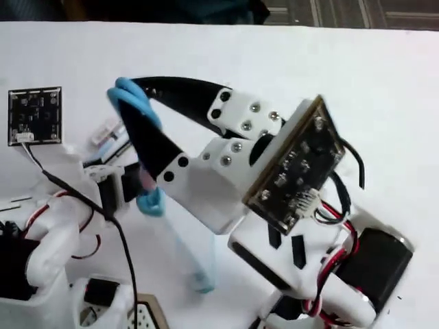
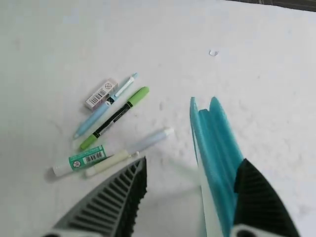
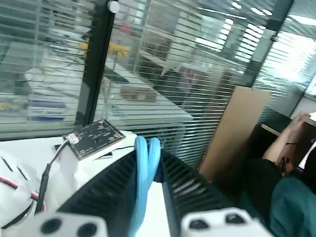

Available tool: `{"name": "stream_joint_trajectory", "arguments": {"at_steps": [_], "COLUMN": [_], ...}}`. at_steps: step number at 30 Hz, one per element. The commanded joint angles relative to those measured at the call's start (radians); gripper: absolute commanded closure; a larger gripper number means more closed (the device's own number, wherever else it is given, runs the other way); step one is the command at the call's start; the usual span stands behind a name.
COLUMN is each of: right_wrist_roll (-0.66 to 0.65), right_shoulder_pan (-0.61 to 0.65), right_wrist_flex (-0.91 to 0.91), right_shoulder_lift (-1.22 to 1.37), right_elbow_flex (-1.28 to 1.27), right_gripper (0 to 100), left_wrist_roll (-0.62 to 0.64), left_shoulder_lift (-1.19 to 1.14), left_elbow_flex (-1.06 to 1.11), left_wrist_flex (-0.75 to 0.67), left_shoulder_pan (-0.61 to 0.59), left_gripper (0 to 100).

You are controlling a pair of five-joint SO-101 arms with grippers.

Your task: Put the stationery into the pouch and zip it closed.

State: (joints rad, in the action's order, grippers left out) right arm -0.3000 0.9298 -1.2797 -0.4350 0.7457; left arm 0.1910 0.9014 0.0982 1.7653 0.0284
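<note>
The right jaws are clamped on the blue pouch (image 1: pixel 134 103), upper left in the high view. The left jaws stand wide (one alongside the pouch). The pens (image 2: pixel 111 121) lie slantwise on the bench (image 2: pixel 247 74) beyond them, nearer that arm.

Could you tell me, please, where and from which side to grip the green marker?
The green marker lies flat on the table, a blue pen close alongside; so probably take its black middle from straight above, left pincer spanning the barrel, fingers kept narrow.
</note>
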Motion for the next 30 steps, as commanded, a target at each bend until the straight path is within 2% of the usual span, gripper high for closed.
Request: {"name": "stream_joint_trajectory", "arguments": {"at_steps": [1,6,11,17,23,27,30], "right_wrist_roll": [-0.003,-0.003,-0.003,-0.003,-0.003,0.002,0.080], "right_shoulder_pan": [0.012,0.008,0.007,0.007,-0.054,-0.186,-0.249], "right_wrist_flex": [-0.016,-0.051,-0.053,-0.050,-0.008,0.143,0.286], "right_shoulder_lift": [0.005,-0.001,-0.002,-0.001,0.027,0.039,0.038], "right_elbow_flex": [0.002,0.002,0.003,0.003,0.002,0.008,0.012], "right_gripper": [98.1,98.1,98.1,98.1,98.1,98.1,98.1], "left_wrist_roll": [-0.006,-0.002,0.114,0.150,0.140,0.114,0.114], "left_shoulder_lift": [0.010,0.015,0.071,0.251,0.427,0.427,0.417], "left_elbow_flex": [-0.012,-0.155,-0.270,-0.327,-0.273,-0.261,-0.269], "left_wrist_flex": [-0.012,0.021,0.021,0.023,0.021,0.020,0.018], "left_shoulder_pan": [0.002,-0.025,-0.203,-0.407,-0.432,-0.447,-0.447], "left_gripper": [71,71,71,71,71,71,71]}}
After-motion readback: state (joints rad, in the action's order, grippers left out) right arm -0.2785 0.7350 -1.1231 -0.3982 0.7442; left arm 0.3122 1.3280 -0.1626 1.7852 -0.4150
